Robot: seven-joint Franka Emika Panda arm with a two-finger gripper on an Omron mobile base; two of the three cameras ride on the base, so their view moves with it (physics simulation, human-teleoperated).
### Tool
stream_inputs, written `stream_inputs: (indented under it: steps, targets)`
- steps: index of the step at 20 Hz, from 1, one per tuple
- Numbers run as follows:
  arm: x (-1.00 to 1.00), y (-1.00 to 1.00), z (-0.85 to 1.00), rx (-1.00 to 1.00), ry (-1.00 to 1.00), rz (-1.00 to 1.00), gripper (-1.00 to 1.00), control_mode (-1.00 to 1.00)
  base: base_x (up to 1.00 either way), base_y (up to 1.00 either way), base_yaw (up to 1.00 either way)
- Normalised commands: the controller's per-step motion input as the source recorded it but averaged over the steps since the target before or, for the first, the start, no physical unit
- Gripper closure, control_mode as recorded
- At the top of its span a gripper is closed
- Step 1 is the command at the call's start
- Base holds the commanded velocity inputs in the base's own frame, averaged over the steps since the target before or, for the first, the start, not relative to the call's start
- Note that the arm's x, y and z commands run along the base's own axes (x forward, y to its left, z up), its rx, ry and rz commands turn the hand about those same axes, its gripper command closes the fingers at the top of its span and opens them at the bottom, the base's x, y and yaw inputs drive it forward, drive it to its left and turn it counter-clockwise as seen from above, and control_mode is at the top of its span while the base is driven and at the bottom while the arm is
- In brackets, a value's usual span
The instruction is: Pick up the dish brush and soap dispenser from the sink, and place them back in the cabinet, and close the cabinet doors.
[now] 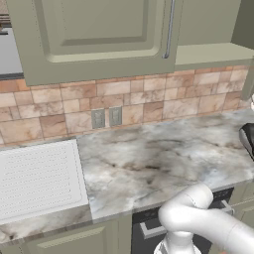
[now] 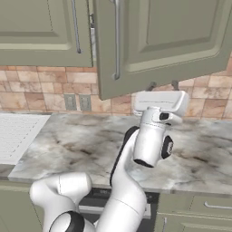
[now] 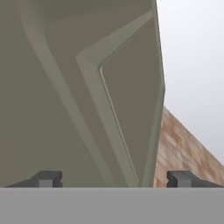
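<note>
**Open gripper facing a cabinet door**

You are looking, in the hand view, at the gripper (image 3: pixel 113 178) with its two dark fingertips (image 3: pixel 47 178) sitting far apart at the bottom of the frame, jaws spread wide and nothing between them. Filling the left and centre of that frame is the recessed panel of an olive-green cabinet door (image 3: pixel 87 87), close in front of the hand and running at a slant; its edge is cutting down the right of centre, with a strip of tan brick backsplash (image 3: pixel 179 148) showing at the lower right beyond it.

In the right base view you are seeing the arm rising from the lower left, its white hand (image 2: pixel 159 106) sitting in the middle of the frame, just under the bottom edge of the cabinet doors (image 2: pixel 158 41) at the top. The door above the hand is swung out toward the camera, its long silver bar handle (image 2: pixel 117 41) hanging at the upper centre; the left door appears flatter against the cabinet (image 2: pixel 41 31).

In the left base view the white ribbed drainboard of the sink (image 1: pixel 37 178) is lying at the lower left, on the marbled counter (image 1: pixel 158 158). The basin itself is out of frame, so you cannot tell where the dish brush and soap dispenser are lying.
</note>
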Motion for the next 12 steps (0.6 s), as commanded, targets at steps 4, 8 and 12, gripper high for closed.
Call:
stream_inputs:
  steps: [4, 8, 12]
  targets:
    - [0.22, 0.27, 0.05, -0.05, 0.00, -0.04, -1.00, -1.00, 0.00, 0.00, 0.00]
    - [0.23, 0.26, 0.03, -0.05, 0.00, -0.03, -1.00, -1.00, 0.00, 0.00, 0.00]
    - [0.32, 0.19, 0.03, -0.03, 0.00, -0.02, -1.00, -1.00, 0.00, 0.00, 0.00]
